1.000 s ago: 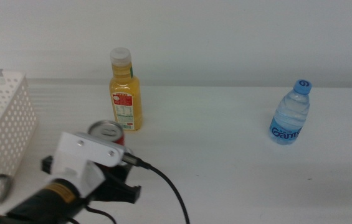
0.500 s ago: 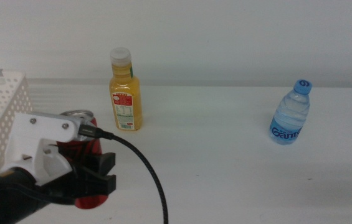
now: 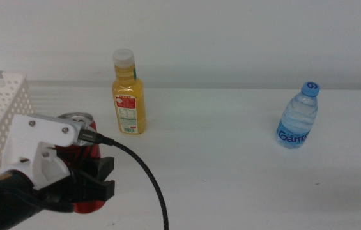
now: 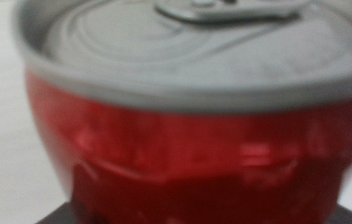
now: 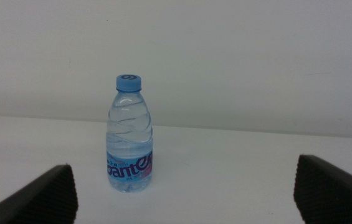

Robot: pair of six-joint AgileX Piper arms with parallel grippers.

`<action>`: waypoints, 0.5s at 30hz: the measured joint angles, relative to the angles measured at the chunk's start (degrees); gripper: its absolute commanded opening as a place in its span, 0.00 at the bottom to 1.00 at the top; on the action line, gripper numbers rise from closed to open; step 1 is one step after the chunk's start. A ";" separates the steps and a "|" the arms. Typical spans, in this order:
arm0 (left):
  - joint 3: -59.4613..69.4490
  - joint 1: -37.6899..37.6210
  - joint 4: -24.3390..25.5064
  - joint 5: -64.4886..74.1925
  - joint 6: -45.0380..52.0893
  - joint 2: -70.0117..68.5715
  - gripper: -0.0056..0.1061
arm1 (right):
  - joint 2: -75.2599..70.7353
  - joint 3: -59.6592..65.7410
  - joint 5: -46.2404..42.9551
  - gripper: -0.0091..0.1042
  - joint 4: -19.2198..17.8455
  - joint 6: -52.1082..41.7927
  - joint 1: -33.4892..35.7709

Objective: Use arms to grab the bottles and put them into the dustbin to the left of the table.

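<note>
White tabletop (image 3: 231, 153) with a faint grain stretches back to a plain pale wall, and at its far left edge stands the white rectangular plastic basket (image 3: 4, 118), its side pierced by rows of small round holes. Just right of the basket, low in the middle view, the left gripper (image 3: 81, 185) reaches in on a black arm with a white housing and a looping black cable (image 3: 145, 182); its dark fingers are clamped on the slim red can (image 3: 81, 137), whose silver top shows just above the housing and close to the basket's wall. From the left wrist camera the can (image 4: 194, 124) fills nearly the whole picture, blurred, with its pull-tab lid on top and a dark edge of the gripper under it. Behind and to the right of the can, well apart from it, the yellow juice bottle with a white cap and red-and-white label (image 3: 129, 96) stands upright near the back of the table. Far to the right, the small clear water bottle with a blue cap (image 3: 298, 118) also stands upright, alone. The right wrist camera faces that same bottle (image 5: 129, 137) from a distance, and the right gripper (image 5: 188, 193) has its two dark jaws spread wide apart, holding nothing, with the bottle showing between them beyond their tips.
</note>
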 measured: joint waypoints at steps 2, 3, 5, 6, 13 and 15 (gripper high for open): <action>0.00 0.00 7.40 0.30 -7.30 0.00 0.03 | 0.00 0.00 0.00 0.90 0.00 0.00 0.00; 0.00 0.00 12.40 0.65 -12.47 0.00 0.03 | 0.00 0.00 0.00 0.90 0.00 0.00 0.00; -0.08 0.00 21.65 1.22 -22.07 0.00 0.03 | 0.00 0.00 0.00 0.90 0.00 0.00 0.00; -0.21 0.18 26.07 1.99 -26.76 0.00 0.03 | 0.00 0.00 0.00 0.90 0.00 0.00 0.00; -6.72 6.93 37.45 22.53 -38.22 0.00 0.03 | 0.00 0.00 0.00 0.90 0.00 0.00 0.00; -9.68 10.61 39.35 29.34 -38.47 0.00 0.03 | 0.00 0.00 0.00 0.90 0.00 0.00 0.00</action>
